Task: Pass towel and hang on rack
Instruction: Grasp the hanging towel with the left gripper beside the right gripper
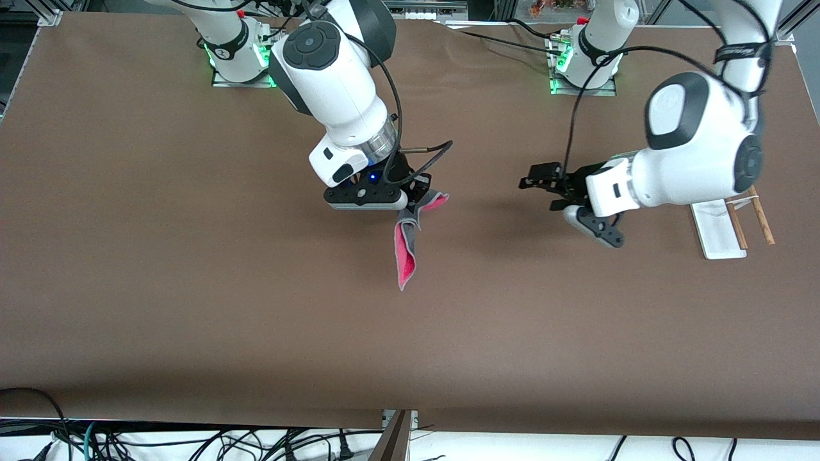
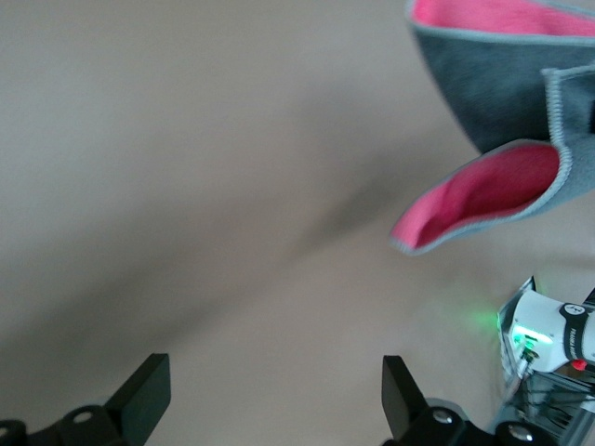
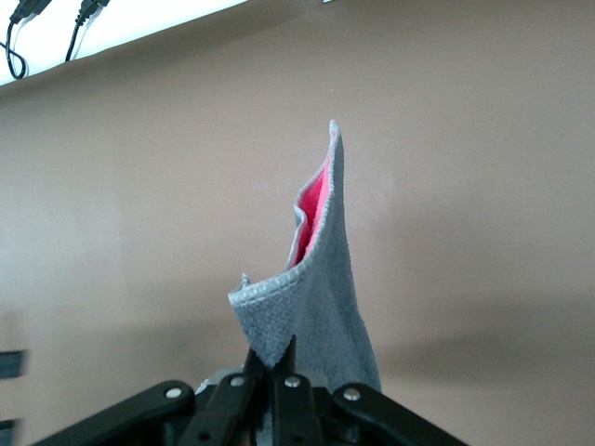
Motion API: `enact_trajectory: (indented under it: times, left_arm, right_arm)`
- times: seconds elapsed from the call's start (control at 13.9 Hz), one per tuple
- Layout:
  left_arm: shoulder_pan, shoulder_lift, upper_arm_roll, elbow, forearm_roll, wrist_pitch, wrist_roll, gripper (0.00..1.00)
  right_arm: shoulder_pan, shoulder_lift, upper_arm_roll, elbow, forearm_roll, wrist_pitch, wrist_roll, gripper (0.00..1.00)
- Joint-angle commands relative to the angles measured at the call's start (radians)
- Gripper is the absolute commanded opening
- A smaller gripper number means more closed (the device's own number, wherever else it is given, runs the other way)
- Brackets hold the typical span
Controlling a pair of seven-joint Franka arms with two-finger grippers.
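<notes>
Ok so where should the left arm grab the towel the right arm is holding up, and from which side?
Probably the loose flap: the towel hangs folded from the shut right gripper, and a pink-lined fold sticks out toward the open left gripper. Come in level from the left arm's end of the table and close the fingers across that flap, clear of the right gripper.

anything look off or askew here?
Nothing stands out. The right gripper is shut on the towel, which hangs folded above the table, pink side partly showing. The left gripper is open, facing the towel. The rack stands upright at the left arm's end.
</notes>
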Motion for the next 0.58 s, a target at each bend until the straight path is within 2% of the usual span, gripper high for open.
enact_trajectory:
  times: [0.0, 0.14, 0.36, 0.5]
  left_arm:
    - [-0.008, 0.006, -0.092, -0.067, -0.045, 0.205, 0.15, 1.0]
    - [-0.034, 0.034, -0.154, -0.067, -0.034, 0.323, 0.209, 1.0]
    - [-0.077, 0.086, -0.209, -0.065, -0.028, 0.492, 0.368, 1.0]
    - [-0.086, 0.098, -0.238, -0.064, -0.027, 0.547, 0.44, 1.0]
  right_arm:
    - [0.009, 0.011, -0.008, 0.022, 0.009, -0.002, 0.012, 0.0]
    - [0.009, 0.009, -0.008, 0.022, 0.009, -0.005, 0.012, 0.0]
    - [0.009, 0.011, -0.008, 0.022, 0.009, 0.001, 0.009, 0.0]
    - [0.009, 0.011, -0.009, 0.022, 0.009, 0.003, 0.008, 0.0]
